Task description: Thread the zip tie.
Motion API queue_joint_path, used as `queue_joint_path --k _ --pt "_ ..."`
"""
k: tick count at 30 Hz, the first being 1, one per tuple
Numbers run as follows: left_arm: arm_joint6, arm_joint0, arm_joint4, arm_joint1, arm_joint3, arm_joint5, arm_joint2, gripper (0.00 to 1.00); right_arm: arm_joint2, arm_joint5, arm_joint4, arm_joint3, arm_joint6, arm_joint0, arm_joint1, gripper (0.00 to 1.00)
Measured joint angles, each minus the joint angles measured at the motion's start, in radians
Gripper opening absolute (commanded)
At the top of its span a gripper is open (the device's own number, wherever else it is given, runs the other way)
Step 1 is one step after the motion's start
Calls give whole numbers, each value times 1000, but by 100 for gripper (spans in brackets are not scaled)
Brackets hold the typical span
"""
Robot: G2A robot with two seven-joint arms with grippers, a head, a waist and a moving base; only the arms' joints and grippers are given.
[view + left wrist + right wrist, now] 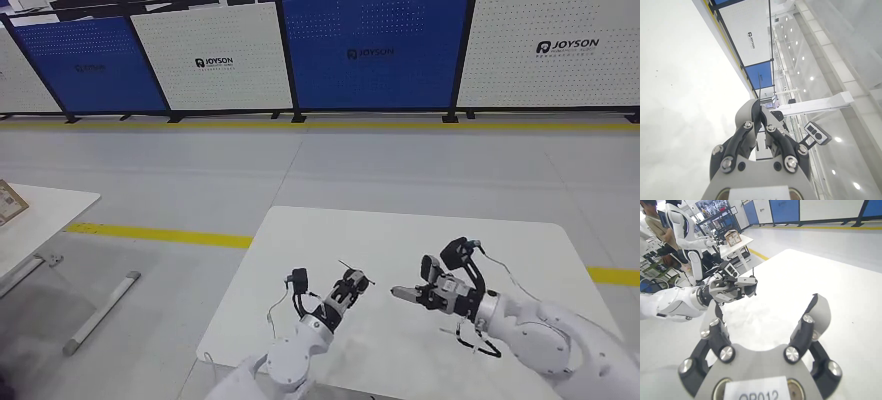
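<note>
**Desk** [400, 230]: white, flat. Both arms are stationed over its near half.

**Arms:** the left arm [300, 350] and right arm [540, 335] face each other, their working ends near one another but apart.

**Right jaws:** spread wide, holding nothing and touching nothing. They are aimed toward the left jaws across a bare stretch of desk.

**Left jaws:** closed tight on the zip tie [759, 83], pads pressed flat against the strap.

**Zip tie:** black and very thin. It is held off the desk surface. A slender length stands out beyond the pad tips [753, 271], and a short stub shows on the opposite side. Which end carries the locking head cannot be told.

**Handling assessment:** judged very light, narrow and springy. It is stiff enough to hold a line over a short span, but a long free length is likely to flex and wander. The smooth plastic may slide in a loose pinch. The recommended hold is close to the free tip, flat faces against the pads, so the end stays steerable for entry.
</note>
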Motion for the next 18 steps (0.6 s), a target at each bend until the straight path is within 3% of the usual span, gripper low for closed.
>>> queue_joint_path --k 3,8,13,18 --pt "40 11 38 -4 -5 -9 5 0 18 0 161 35 112 17 -21 100" --pt "47 28 53 -7 -24 -7 -3 0 56 0 347 118 258 26 -79 100" --pt "35 46 57 -9 -57 -14 -7 0 103 0 491 251 464 25 -160 100" --pt "35 46 57 -8 -56 -14 -7 0 106 0 501 271 491 27 -169 100"
